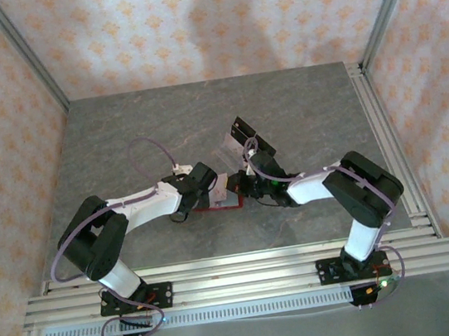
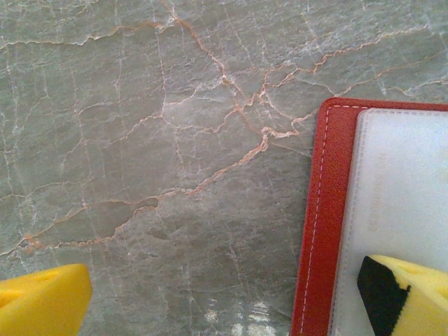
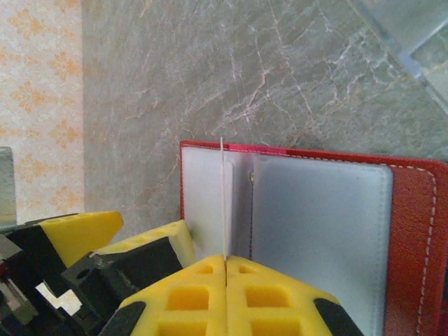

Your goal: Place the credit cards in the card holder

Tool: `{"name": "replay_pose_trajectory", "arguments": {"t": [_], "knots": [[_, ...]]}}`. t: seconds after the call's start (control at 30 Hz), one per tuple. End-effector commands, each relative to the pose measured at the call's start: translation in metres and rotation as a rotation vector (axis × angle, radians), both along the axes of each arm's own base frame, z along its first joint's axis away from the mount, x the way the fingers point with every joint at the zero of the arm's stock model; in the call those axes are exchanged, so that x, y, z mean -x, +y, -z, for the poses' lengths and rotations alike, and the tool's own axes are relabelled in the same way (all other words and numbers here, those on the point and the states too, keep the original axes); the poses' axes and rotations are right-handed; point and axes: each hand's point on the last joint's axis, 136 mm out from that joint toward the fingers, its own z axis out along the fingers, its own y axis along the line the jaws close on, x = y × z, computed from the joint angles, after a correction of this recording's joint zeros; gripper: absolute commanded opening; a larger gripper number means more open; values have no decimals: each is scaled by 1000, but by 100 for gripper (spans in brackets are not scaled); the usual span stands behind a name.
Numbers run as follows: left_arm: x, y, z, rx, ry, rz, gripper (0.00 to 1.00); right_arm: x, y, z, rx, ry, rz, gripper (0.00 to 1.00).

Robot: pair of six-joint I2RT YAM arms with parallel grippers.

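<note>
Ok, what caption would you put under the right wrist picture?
Right gripper pinches a thin card edge-on at the open red card holder.

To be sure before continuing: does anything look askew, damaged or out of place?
Nothing stands out. The red fold-over card holder lies open and flat on the grey marble table; the right tool holds a thin pale card edgewise over it.

Table [image 1: 120, 141] bears card holder [image 2: 318, 210] — and clear rack [image 1: 228, 145]

The table [image 2: 175, 140] looks like grey veined stone, faintly glossy. Beside the matt yellow fingers [image 2: 42, 304], the card holder [image 2: 322, 210] is red grained leather, white-stitched, with frosted smooth plastic pockets inside.
</note>
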Motion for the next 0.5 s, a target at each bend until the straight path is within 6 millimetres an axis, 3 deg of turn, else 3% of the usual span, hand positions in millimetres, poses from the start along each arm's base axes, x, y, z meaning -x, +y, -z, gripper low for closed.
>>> {"name": "replay_pose_trajectory", "arguments": {"t": [0.0, 0.47], "knots": [[8, 17, 7, -62, 25, -27, 100, 4, 3, 3, -19, -2, -10, 0], [9, 19, 6, -64, 23, -31, 100, 11, -5, 15, -9, 13, 4, 0]]}}
